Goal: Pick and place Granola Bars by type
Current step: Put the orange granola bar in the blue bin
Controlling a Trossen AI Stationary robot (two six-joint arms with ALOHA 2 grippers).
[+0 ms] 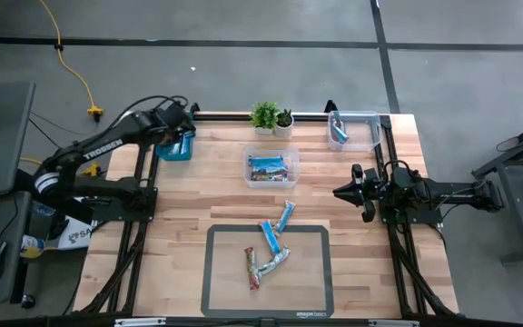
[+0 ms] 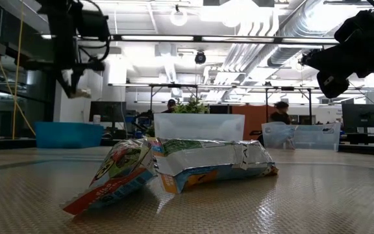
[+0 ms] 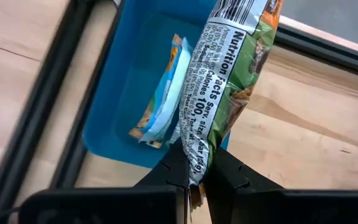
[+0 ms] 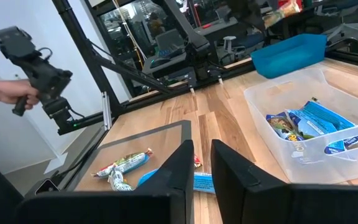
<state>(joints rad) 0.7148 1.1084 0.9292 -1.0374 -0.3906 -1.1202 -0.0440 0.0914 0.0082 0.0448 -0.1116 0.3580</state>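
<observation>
Hanging above the blue bin (image 3: pixel 114 118) at the table's far left corner, the left gripper (image 3: pixel 193 171) has its fingers closed on one end of a green-wrapped granola bar (image 3: pixel 232 81). The bar's long axis runs straight out from the fingertips, its free end reaching past the bin's rim, with the bin's open floor directly behind it. One light blue bar (image 3: pixel 163 102) already lies inside that bin. Judged from this, the release depends on the held bar sitting over the bin's interior, not its edge; a small shift inward looks advisable.

The right gripper (image 1: pixel 345 192) waits near the table's right edge, fingers apart and empty. The remaining bars (image 1: pixel 269 250) lie on and beside the grey mat (image 1: pixel 218 272) at the near edge, closer to the right arm.
</observation>
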